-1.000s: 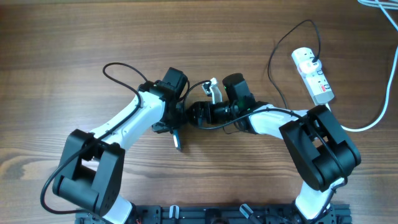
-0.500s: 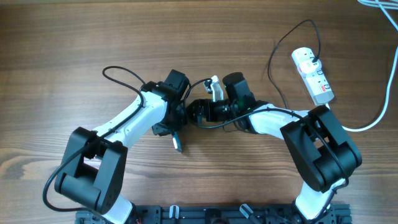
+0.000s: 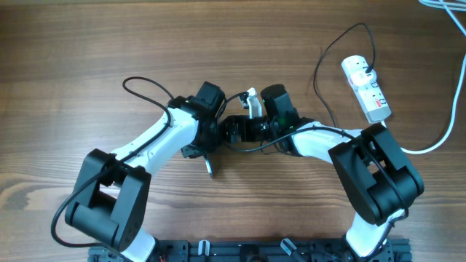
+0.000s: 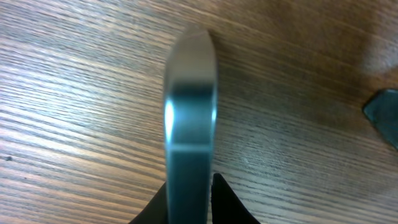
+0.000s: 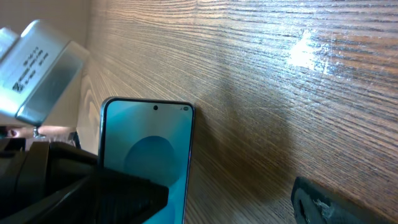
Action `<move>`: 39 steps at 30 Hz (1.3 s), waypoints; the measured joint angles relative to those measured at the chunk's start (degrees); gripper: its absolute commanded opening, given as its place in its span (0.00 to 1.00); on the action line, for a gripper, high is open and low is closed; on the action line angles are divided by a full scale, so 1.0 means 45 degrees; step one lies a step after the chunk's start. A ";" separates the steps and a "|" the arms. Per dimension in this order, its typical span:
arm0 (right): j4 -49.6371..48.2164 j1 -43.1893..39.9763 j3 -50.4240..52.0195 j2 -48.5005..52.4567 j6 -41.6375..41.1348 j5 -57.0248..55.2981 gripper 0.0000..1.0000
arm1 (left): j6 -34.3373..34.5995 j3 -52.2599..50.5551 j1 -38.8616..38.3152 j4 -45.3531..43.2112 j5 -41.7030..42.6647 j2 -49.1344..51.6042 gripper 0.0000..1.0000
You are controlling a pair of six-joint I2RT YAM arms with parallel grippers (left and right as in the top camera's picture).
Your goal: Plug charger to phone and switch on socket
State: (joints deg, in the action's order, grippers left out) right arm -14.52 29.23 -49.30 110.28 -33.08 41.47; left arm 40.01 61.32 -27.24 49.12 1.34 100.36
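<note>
My left gripper (image 3: 207,143) (image 4: 189,190) is shut on the phone (image 4: 189,112), which it holds edge-on just above the wooden table; its lower end (image 3: 210,169) sticks out toward me. In the right wrist view the phone's teal screen (image 5: 152,146) faces the camera, its lower left part behind a black finger. My right gripper (image 3: 231,132) stands wide open right beside the left one, holding nothing, one fingertip (image 5: 323,202) at the lower right. The charger's thin black cable (image 3: 320,69) loops from the socket (image 3: 366,89) at the back right and passes under the right arm. Its plug tip is hidden.
A thicker white cable (image 3: 444,135) runs along the table's right side past the socket. The left wrist's white camera box (image 5: 37,68) sits close to the phone's top left in the right wrist view. Both forearms meet at the table's middle.
The left wrist has shifted slightly right, toward the right gripper, with the phone still in it. The right arm has stayed in place.
</note>
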 measured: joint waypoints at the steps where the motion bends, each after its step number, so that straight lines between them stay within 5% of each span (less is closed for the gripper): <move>1: 0.0000 0.0000 0.0000 0.0000 0.0000 0.0000 1.00 | 0.0000 0.0000 -0.0078 0.0000 0.0000 0.0000 0.16; 13: -0.0005 0.0000 0.0000 0.0000 0.0000 0.0000 1.00 | 0.0617 -0.0117 -0.0267 0.0131 -0.0005 0.0000 0.10; 22: 0.0000 0.0000 0.0000 0.0000 0.0000 0.0000 1.00 | 0.0665 -0.0121 -0.0267 0.0160 -0.0005 0.0000 0.16; 24: 0.0000 0.0000 0.0000 0.0000 0.0000 0.0000 1.00 | 0.0665 -0.0189 -0.0267 0.0097 -0.0005 0.0000 0.04; 32: -0.0015 -0.0015 0.0000 -0.0063 0.0024 -0.0199 1.00 | 0.0758 -0.0330 -0.0185 -0.0029 0.0015 -0.0015 0.04; 39: 0.1015 -0.1569 0.0165 -0.2589 0.0194 -0.1132 0.99 | -0.0515 -0.0495 0.2341 -0.0534 0.2293 -0.2084 0.04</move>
State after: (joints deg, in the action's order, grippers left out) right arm -9.96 22.17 -48.56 98.63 -32.21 36.38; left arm 37.69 59.09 -16.71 46.72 11.66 90.98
